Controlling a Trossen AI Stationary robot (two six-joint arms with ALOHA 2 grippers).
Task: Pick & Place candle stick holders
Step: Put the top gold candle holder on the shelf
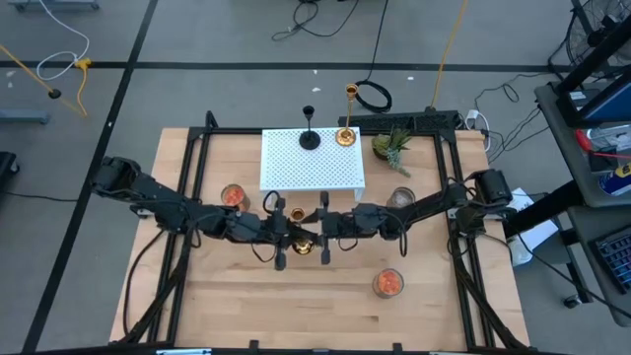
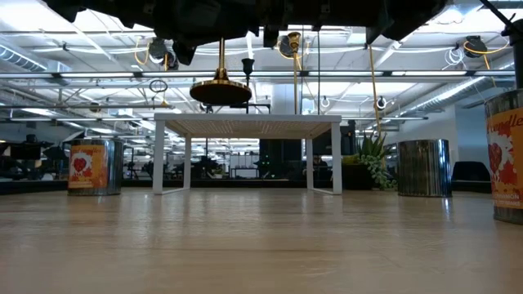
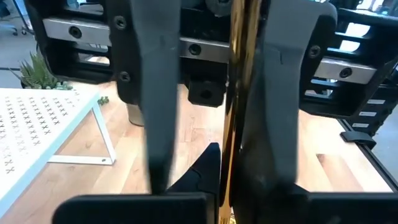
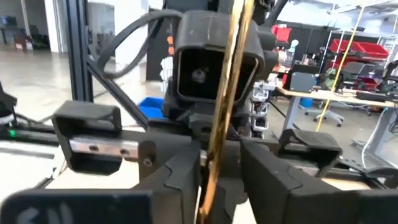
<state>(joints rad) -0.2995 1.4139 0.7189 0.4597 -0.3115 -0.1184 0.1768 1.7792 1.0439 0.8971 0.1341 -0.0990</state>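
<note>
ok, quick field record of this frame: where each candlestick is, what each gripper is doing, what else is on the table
held item: brass-gold candlestick, lifted clear of the wooden table, base hanging in the air
left gripper: at table centre, fingers either side of the stem
right gripper: facing the left, opening around the same stem
white perforated stand: carries a second brass-gold candlestick and a black candlestick at its far edge
other items: small green plant, three jar candles
</note>
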